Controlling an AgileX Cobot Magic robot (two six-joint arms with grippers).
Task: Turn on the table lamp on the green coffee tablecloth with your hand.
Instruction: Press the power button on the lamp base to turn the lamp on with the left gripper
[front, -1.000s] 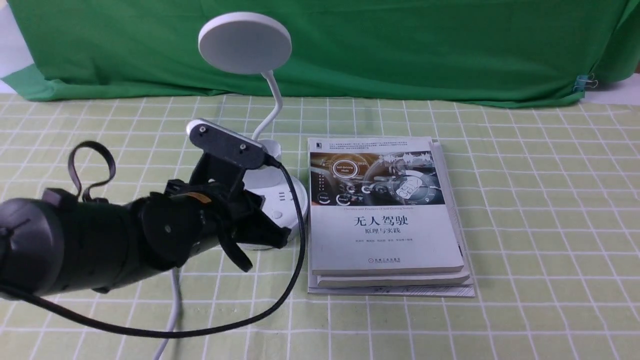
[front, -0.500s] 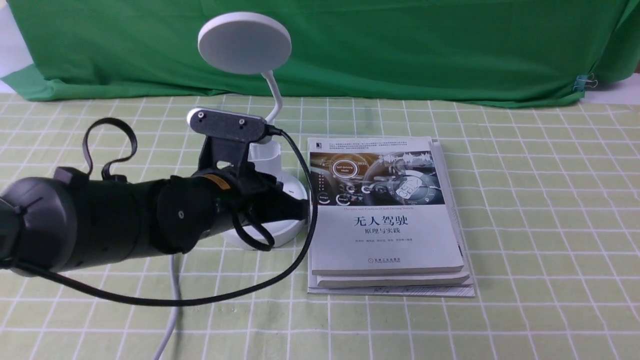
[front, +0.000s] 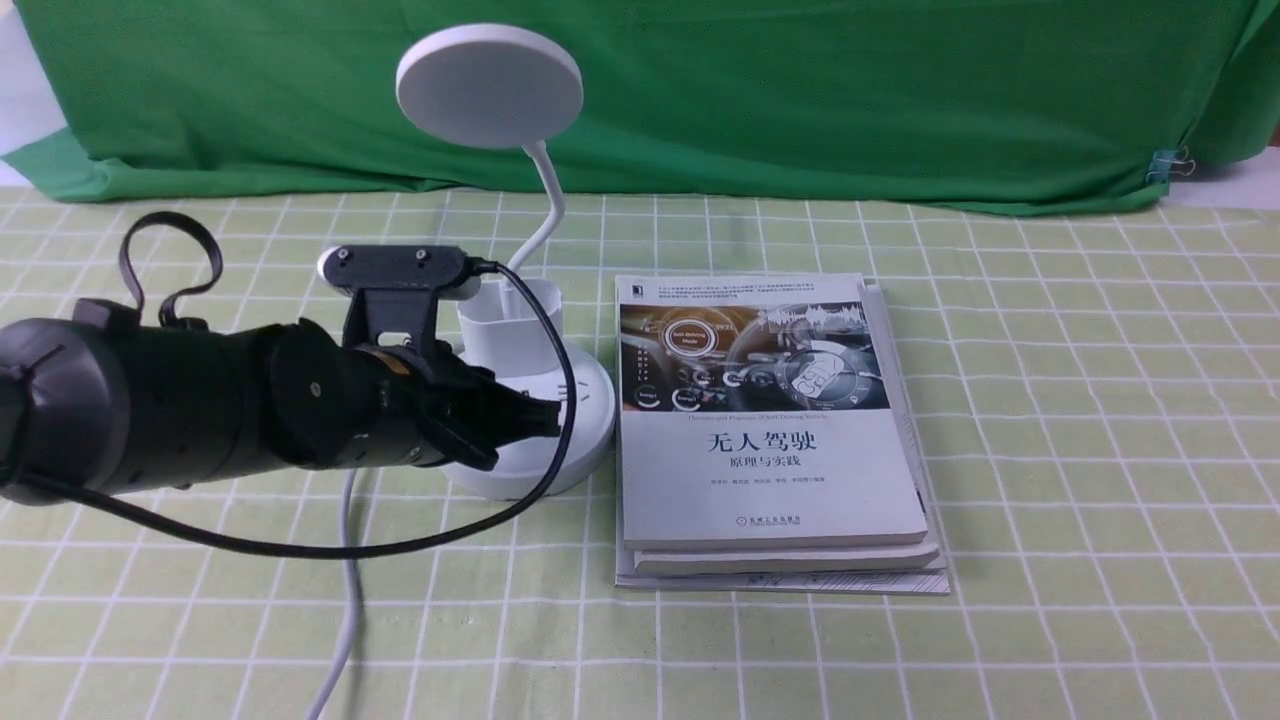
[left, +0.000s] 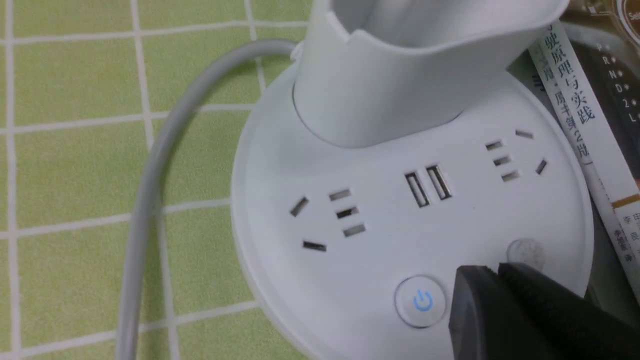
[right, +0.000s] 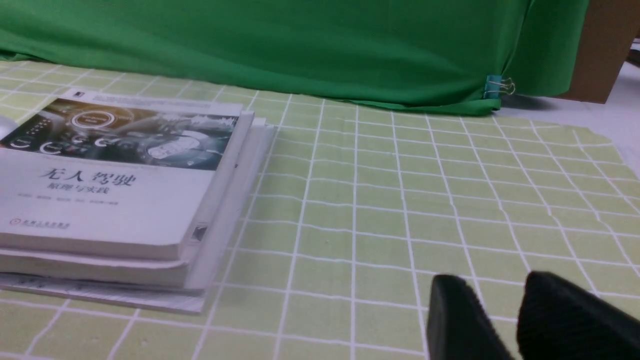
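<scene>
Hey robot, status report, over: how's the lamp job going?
Left gripper shut, tip over table lamp, between its two buttons. Right gripper slightly open, empty. Books beside lamp, not blocking.

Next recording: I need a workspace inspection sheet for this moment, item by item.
Surface: green coffee tablecloth, white grid, lying flat.
Job's things: table lamp upright; its power button shows a blue symbol and is uncovered; whether the lamp is lit cannot be told.
Clutter: stack of books close beside the lamp base.
Grippers: left gripper shut, tip over the base beside the power button; right gripper open, low over bare cloth.
Cables: white cord runs from the base toward the near edge; black camera cable loops in front of the base.
Surroundings: dark green backdrop; binder clip at its right end.
</scene>
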